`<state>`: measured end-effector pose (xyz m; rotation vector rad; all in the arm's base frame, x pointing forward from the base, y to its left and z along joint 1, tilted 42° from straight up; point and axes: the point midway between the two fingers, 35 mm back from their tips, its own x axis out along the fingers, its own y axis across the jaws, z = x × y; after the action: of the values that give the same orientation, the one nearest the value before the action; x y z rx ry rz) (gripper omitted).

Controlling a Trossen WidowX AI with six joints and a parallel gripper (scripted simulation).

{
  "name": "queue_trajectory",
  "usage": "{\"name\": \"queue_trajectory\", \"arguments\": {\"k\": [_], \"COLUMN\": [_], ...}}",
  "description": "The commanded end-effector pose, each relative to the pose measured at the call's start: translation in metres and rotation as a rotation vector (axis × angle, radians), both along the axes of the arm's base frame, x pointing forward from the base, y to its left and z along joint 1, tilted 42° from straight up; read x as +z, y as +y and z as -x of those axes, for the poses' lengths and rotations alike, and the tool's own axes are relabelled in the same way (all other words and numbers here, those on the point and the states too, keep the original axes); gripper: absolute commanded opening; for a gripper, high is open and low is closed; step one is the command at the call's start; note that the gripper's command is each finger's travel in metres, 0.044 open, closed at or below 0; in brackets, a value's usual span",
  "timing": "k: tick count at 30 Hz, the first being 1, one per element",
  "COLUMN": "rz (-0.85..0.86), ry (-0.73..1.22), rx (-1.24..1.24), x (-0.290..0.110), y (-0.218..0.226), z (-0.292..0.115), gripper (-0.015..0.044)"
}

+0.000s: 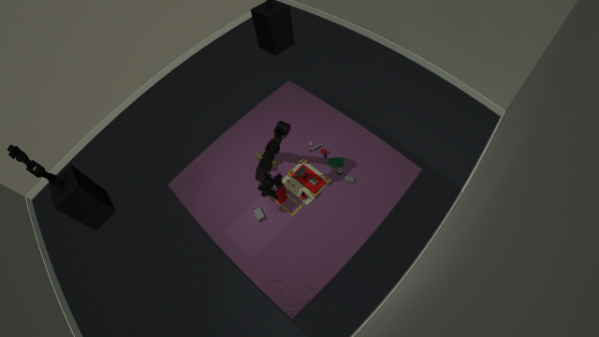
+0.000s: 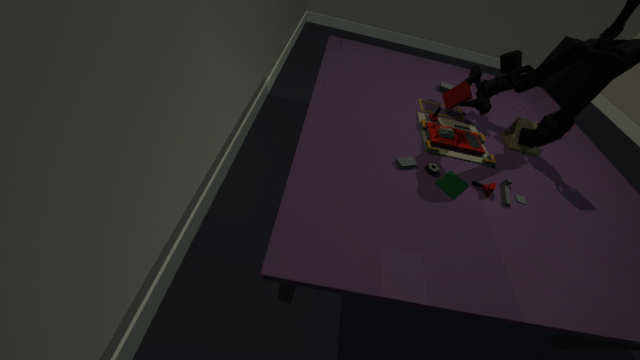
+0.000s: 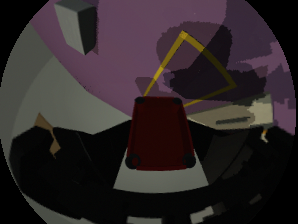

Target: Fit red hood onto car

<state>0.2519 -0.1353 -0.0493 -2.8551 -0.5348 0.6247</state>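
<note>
My gripper [image 1: 277,193] [image 2: 470,94] [image 3: 158,123] is shut on the red hood [image 1: 282,195] [image 2: 457,95] [image 3: 160,129] and holds it tilted in the air. It hangs over a yellow marked rectangle [image 1: 294,212] [image 3: 180,40] on the mat, just off one end of the car. The red chassis [image 1: 307,180] [image 2: 452,138] sits in its cream jig [image 1: 299,193] [image 2: 462,156], with the grey engine block [image 2: 446,133] on the deck. The pegs are too small to make out.
Loose parts lie around the jig: a green square [image 1: 335,162] [image 2: 451,184], a small red piece [image 1: 323,152] [image 2: 486,188], a grey bar [image 1: 315,147] [image 2: 506,192], a dark ring [image 2: 433,168] and grey blocks [image 1: 258,213] [image 1: 349,179] [image 2: 406,162] [image 3: 79,19]. The arm's base [image 2: 520,132] stands beside the jig.
</note>
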Motion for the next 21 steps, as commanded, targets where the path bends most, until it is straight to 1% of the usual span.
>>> {"name": "queue_trajectory", "arguments": {"k": [1, 8, 14, 15, 21], "rz": [-0.111, -0.277, -0.206, -0.232, -0.232], "ry": [0.051, 0.127, 0.092, 0.102, 0.102], "rx": [-0.042, -0.115, -0.088, -0.1, -0.1], "x": [-0.008, -0.018, -0.013, -0.015, -0.015], "y": [0.009, 0.018, 0.011, 0.012, 0.012], "z": [0.004, 0.01, 0.006, 0.007, 0.007], "gripper": [0.0, 0.0, 0.0, 0.0026, 0.0184]}}
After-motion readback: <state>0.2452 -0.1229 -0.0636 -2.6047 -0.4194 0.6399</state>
